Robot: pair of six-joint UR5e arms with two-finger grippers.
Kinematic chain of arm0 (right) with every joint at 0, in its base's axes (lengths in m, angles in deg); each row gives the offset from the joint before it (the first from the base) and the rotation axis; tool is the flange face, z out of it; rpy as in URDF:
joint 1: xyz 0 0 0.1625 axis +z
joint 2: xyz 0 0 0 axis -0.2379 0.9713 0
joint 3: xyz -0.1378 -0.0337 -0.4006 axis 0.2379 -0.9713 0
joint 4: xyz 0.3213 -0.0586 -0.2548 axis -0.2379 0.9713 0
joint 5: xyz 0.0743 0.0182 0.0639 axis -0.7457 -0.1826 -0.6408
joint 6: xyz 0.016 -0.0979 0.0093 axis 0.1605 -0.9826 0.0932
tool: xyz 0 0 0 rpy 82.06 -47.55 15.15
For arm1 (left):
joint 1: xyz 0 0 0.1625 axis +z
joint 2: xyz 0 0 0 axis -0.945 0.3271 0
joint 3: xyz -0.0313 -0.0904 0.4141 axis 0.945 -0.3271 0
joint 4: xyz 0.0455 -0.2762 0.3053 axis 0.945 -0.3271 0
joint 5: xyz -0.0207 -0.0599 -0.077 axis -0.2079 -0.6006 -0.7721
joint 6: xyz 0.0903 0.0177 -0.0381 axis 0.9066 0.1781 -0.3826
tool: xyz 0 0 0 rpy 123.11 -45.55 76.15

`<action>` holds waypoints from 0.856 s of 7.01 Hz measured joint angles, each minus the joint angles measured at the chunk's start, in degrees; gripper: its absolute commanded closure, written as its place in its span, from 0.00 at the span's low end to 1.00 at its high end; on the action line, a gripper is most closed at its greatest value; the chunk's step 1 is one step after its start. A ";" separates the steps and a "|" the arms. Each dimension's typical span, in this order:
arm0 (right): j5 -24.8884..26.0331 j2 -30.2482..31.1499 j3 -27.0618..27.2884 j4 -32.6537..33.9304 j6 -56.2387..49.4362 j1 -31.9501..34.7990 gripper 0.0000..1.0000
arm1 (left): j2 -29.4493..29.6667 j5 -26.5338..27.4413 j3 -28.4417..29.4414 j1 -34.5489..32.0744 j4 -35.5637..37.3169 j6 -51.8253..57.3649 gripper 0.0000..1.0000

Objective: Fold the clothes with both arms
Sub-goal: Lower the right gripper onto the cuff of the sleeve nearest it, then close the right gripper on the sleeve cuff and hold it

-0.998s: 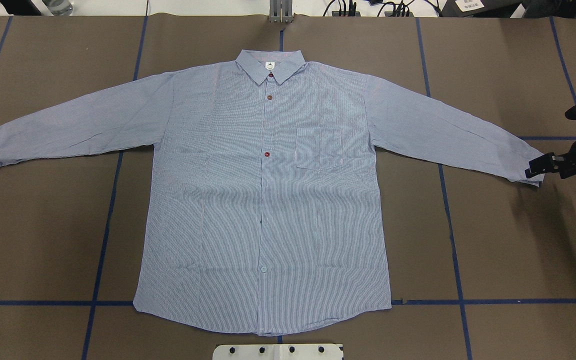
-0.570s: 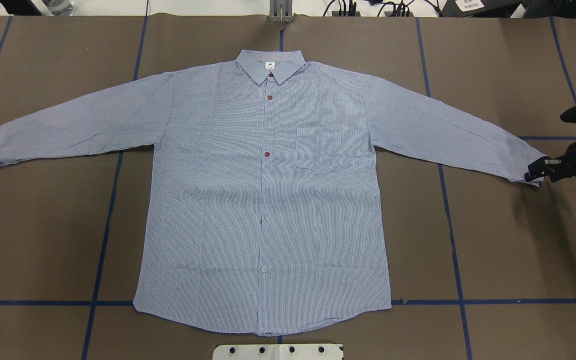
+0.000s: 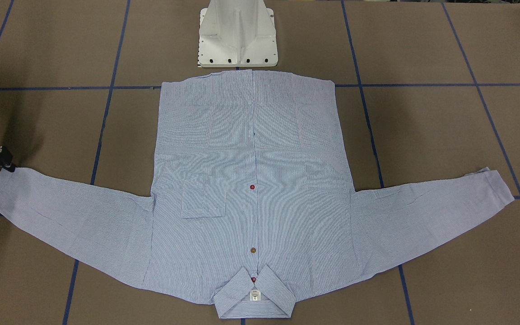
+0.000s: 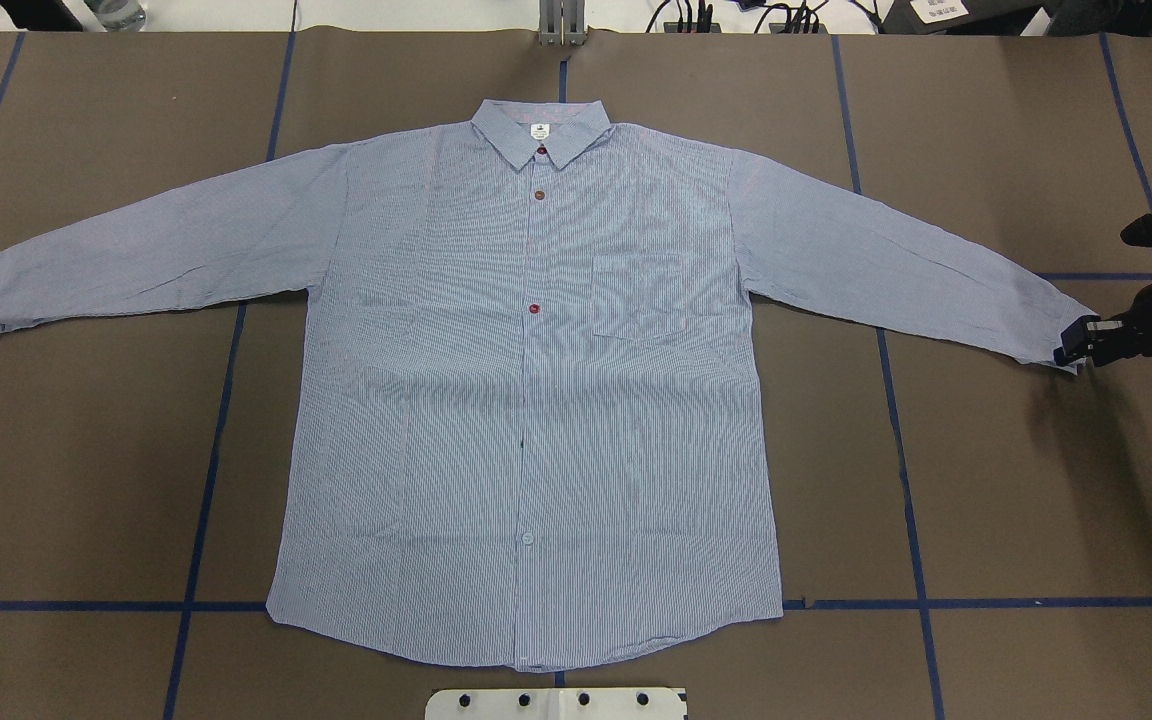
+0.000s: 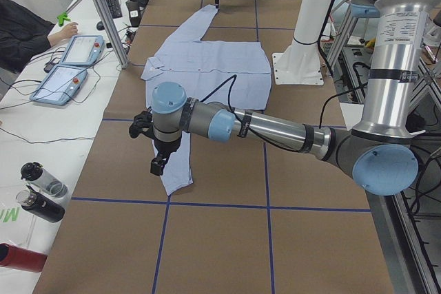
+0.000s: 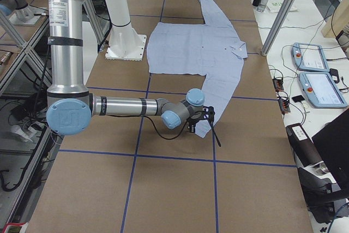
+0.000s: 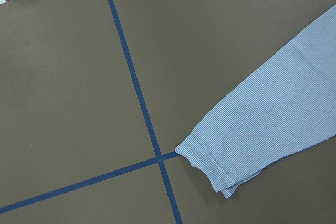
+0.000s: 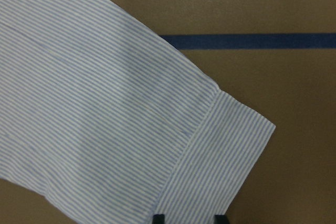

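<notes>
The clothes are one striped shirt [image 4: 536,380] lying flat and face up, sleeves spread wide [image 3: 251,135]. My right gripper [image 4: 1072,349] sits low at the right sleeve's cuff [image 4: 1056,330], at its hem-side corner. In the right wrist view its two fingertips [image 8: 158,217] stand apart, partly open, with the cuff [image 8: 226,150] edge between them. My left gripper [image 5: 158,166] shows only in the exterior left view, hanging over the left sleeve's end; I cannot tell if it is open or shut. The left cuff [image 7: 220,166] lies flat on the table, untouched.
The white pedestal base [image 3: 237,36] stands just behind the shirt's hem. Blue tape lines [image 4: 206,480] cross the brown table. Bottles [image 5: 38,191], control tablets [image 5: 69,67] and a person's hand [image 5: 62,32] are at a side bench beyond the collar side.
My right gripper is closing at the edge of the right cuff. The shirt has not moved.
</notes>
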 measured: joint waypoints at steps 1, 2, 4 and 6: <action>0.15 0.00 -0.01 -0.03 0.04 0.00 0.73 | 0.00 0.00 -0.02 0.00 0.00 0.00 0.01; 0.27 0.00 -0.02 -0.05 0.06 0.01 0.75 | 0.02 0.00 -0.05 0.00 0.00 0.00 0.01; 0.36 0.01 -0.05 0.00 0.07 0.01 0.72 | 0.16 0.00 -0.05 -0.01 0.00 0.00 0.01; 0.42 0.13 -0.10 0.05 0.07 0.04 0.66 | 0.30 0.00 -0.05 -0.06 0.00 0.00 0.01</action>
